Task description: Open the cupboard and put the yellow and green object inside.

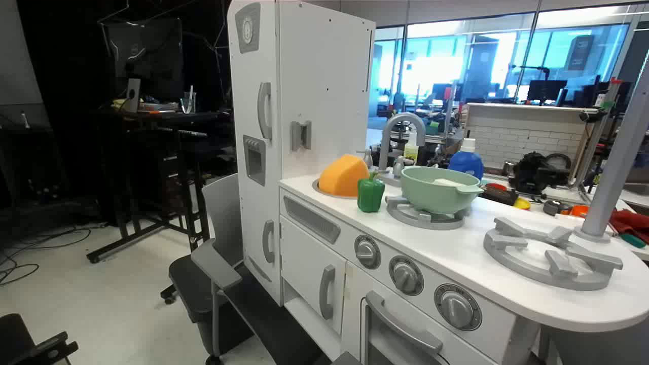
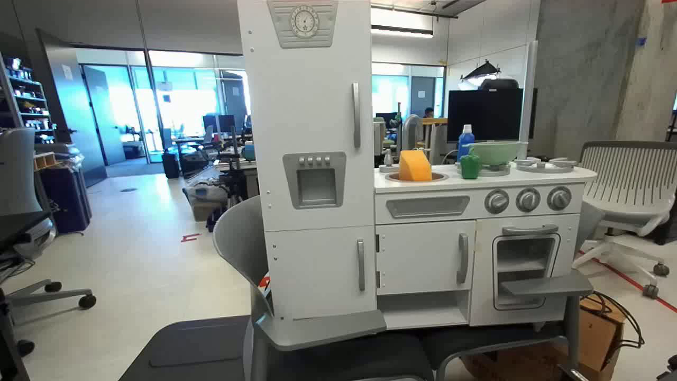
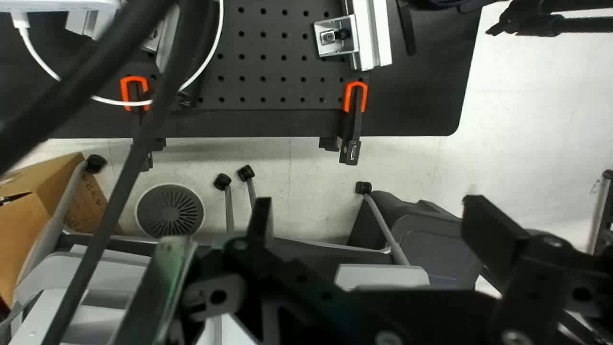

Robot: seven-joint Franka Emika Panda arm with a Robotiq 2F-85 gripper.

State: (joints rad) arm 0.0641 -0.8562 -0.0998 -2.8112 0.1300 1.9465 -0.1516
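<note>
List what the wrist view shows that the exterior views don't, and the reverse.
Only the wrist view shows the perforated black board and the orange-tipped clamps.

Only the exterior views show the yellow-orange lump, the green pepper and the pale-green bowl.

Shared: the pale floor and chair legs; a cardboard box also shows in an exterior view.

i can't see into the closed cupboard [image 2: 309, 116], its top cut off in an exterior view, nor tell how deep the yellow-orange lump [image 1: 340, 175] sits in the sink [image 2: 440, 177]. in an exterior view the green pepper [image 1: 370, 195] hides that lump's lower corner. in the wrist view the parted jaws are blurred, their base cut off below.
</note>
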